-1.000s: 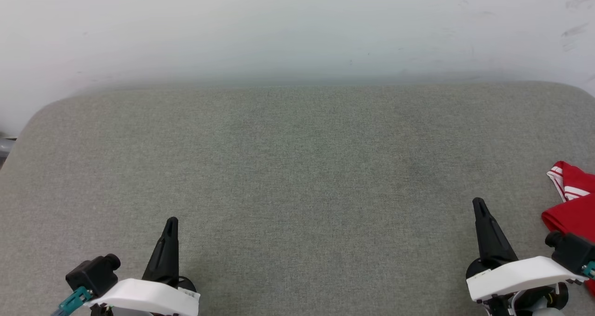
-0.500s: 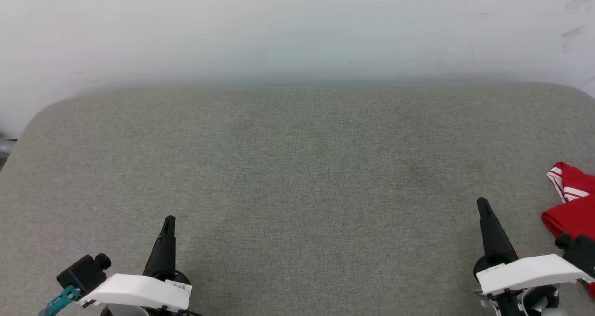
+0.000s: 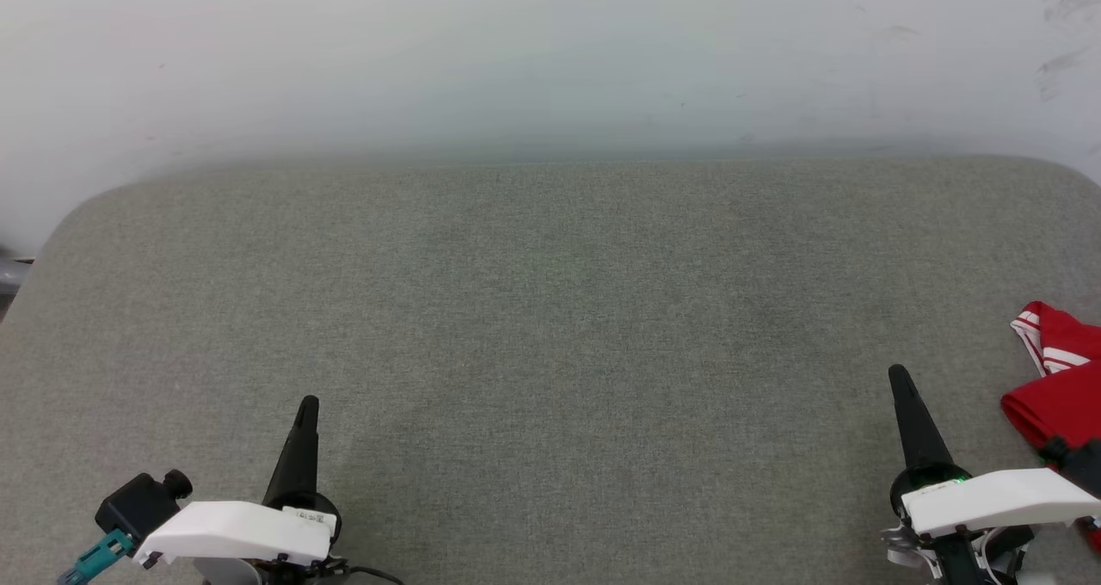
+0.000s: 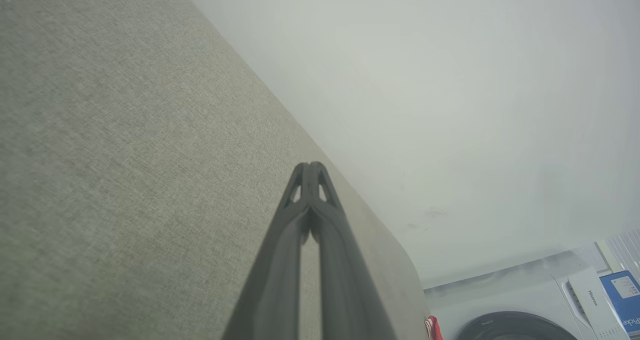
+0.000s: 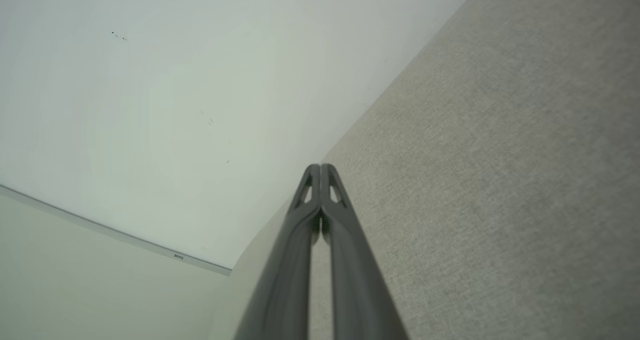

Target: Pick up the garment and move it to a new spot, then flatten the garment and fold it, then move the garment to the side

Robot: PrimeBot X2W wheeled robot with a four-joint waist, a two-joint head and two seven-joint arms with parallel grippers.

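Both pairs of fingers are pressed together and hold nothing. The left fingers [image 3: 298, 456] rise at the lower left of the head view and the right fingers [image 3: 913, 421] at the lower right, seen against the grey fabric bench [image 3: 550, 310]. Near the right fingers, the red garment [image 3: 1058, 400] lies folded on the bench at the frame's right edge.

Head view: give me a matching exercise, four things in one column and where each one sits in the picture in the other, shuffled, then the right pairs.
Things
1. garment
2. left gripper
3. right gripper
4. white wall

Places
A. lower left
B. across the top
C. far right edge
D. lower right, just left of the garment

Pairs: 1-C, 2-A, 3-D, 4-B
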